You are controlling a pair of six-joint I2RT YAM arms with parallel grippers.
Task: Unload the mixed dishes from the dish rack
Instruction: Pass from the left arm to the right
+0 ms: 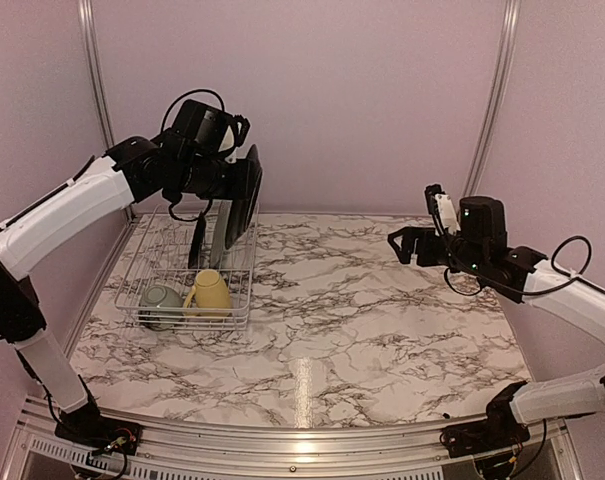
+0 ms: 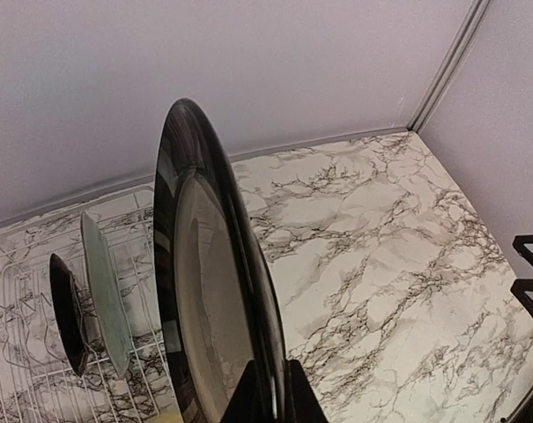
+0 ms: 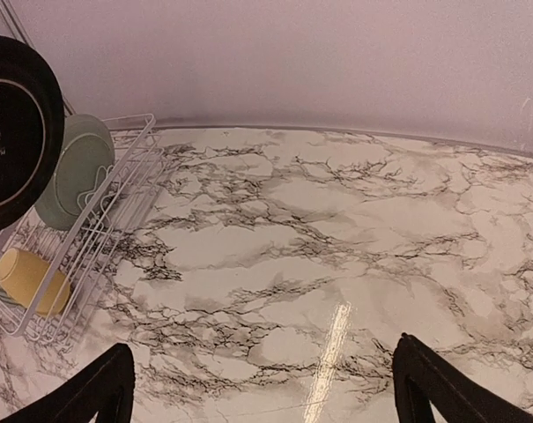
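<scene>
My left gripper (image 1: pixel 234 188) (image 2: pixel 270 389) is shut on the edge of a dark-rimmed plate with a cream centre (image 1: pixel 246 198) (image 2: pixel 209 282) (image 3: pixel 15 132). It holds the plate upright above the back right of the white wire dish rack (image 1: pixel 132 283) (image 2: pixel 19 352) (image 3: pixel 116 225). A dark plate (image 1: pixel 197 240) (image 2: pixel 68 313) and a pale plate (image 1: pixel 220 240) (image 2: pixel 103 291) (image 3: pixel 72 172) stand in the slots. At the rack's front lie a pale yellow mug (image 1: pixel 210 292) (image 3: pixel 33 280) and a pale-green bowl (image 1: pixel 162 303). My right gripper (image 1: pixel 414 225) (image 3: pixel 263 344) hangs open above the right side of the table, holding nothing.
The marble-patterned table (image 1: pixel 362 320) is walled at the back and both sides by pale panels (image 1: pixel 362 90). A metal rail (image 1: pixel 282 440) runs along the near edge between the arm bases.
</scene>
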